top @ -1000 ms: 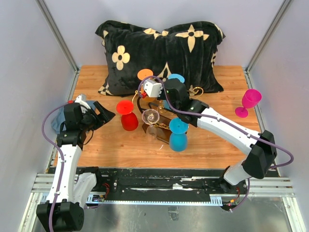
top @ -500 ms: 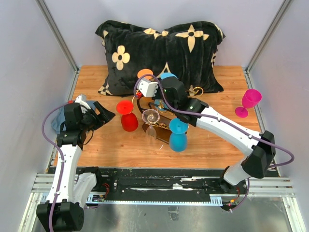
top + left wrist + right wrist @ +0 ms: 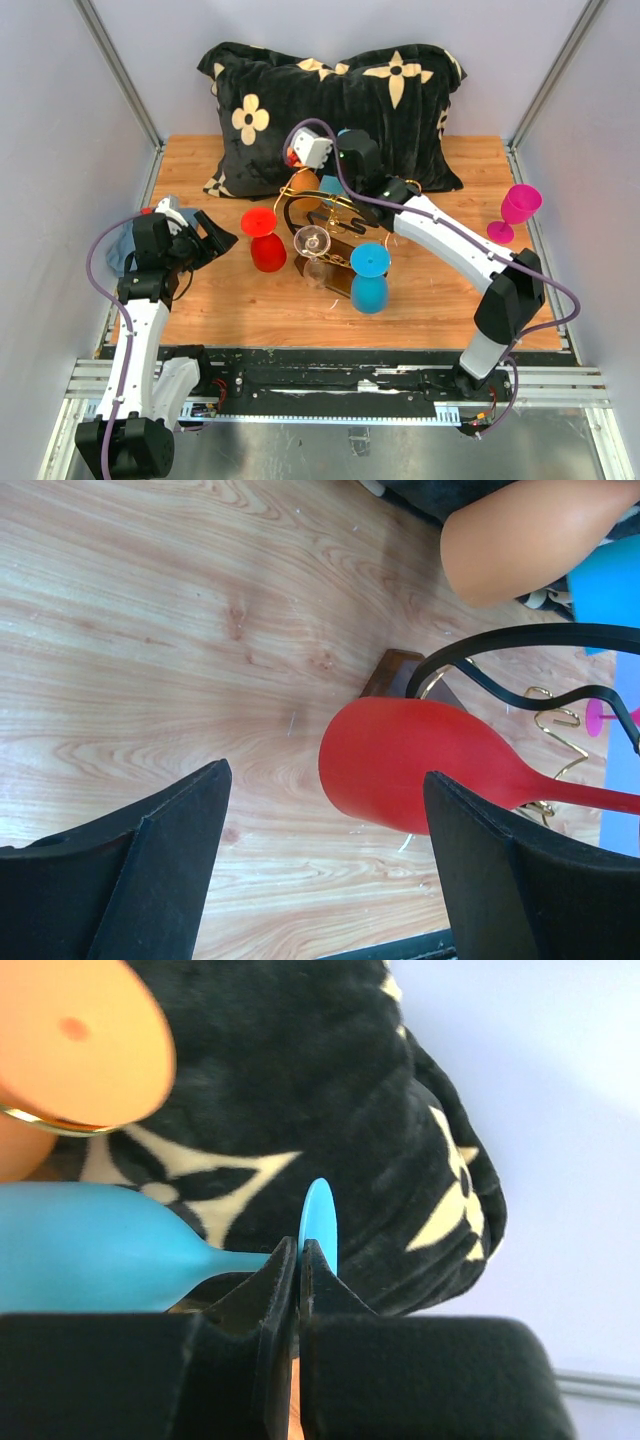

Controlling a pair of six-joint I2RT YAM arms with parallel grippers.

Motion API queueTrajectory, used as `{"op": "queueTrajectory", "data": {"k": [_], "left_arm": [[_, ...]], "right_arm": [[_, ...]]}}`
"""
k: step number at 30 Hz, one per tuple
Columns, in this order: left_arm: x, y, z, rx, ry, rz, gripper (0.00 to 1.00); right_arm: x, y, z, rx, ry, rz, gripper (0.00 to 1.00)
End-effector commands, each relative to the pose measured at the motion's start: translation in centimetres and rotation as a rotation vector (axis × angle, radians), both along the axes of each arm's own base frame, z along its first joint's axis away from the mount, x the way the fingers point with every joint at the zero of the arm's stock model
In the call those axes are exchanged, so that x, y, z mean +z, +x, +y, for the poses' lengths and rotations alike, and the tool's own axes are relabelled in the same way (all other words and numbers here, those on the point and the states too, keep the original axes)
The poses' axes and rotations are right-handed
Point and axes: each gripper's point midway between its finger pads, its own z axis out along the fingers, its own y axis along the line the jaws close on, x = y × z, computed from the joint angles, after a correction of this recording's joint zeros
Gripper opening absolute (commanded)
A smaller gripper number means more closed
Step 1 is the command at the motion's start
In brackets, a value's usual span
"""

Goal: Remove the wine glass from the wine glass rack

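The wine glass rack [image 3: 322, 212] stands at the middle of the wooden table [image 3: 210, 300], its gold wire and black rails rising from a dark brown base. The right gripper [image 3: 340, 150] reaches over the rack's 12 o'clock side, in front of the black flowered pillow [image 3: 330, 100]. Its jaws are pressed together on the thin stem of the light blue wine glass [image 3: 330, 185]. In the right wrist view the fingers [image 3: 270, 1300] pinch that stem just under the round foot, with the bowl [image 3: 90, 1250] stretching away to the left. From these views I cannot tell whether the glass is free of the rails.

An orange wine glass [image 3: 304, 188] hangs just beside it at the rack's 11 o'clock. A red wine glass [image 3: 266, 240] hangs at 9 o'clock, a clear wine glass [image 3: 312, 240] at the centre, and a deeper blue wine glass [image 3: 370, 280] at 5 o'clock. A magenta wine glass [image 3: 515, 210] stands upright on the table at 3 o'clock, well apart from the rack.

The left gripper [image 3: 205, 235] sits at the table's 9 o'clock, jaws spread wide and holding nothing. It faces the red glass, near it but apart.
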Motion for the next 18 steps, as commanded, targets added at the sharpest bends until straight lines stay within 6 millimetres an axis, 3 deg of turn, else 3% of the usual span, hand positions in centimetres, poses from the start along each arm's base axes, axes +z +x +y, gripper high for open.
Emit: {"op": "queueTrajectory", "data": {"k": [1, 5, 10, 15, 16, 18], "left_arm": [[0.6, 0.1, 0.1, -0.013, 0.025, -0.028, 0.84], [0.5, 0.2, 0.0, -0.016, 0.021, -0.024, 0.84], [0.4, 0.3, -0.2, -0.024, 0.012, -0.027, 0.84], [0.8, 0.3, -0.2, -0.027, 0.015, -0.034, 0.84], [0.8, 0.3, -0.1, -0.026, 0.014, -0.033, 0.84], [0.8, 0.3, -0.2, -0.028, 0.011, -0.036, 0.84]], "right_arm": [[6.0, 1.5, -3.0, -0.112, 0.225, -0.099, 0.01], [8.1, 1.6, -6.5, -0.190, 0.354, -0.099, 0.01], [9.3, 1.7, -12.6, -0.334, 0.512, -0.044, 0.01], [8.6, 0.7, -20.6, -0.547, 0.739, 0.059, 0.01], [8.0, 0.4, -23.0, -0.608, 0.787, 0.074, 0.01], [6.9, -0.6, -25.7, -0.672, 0.905, 0.128, 0.01]]}}
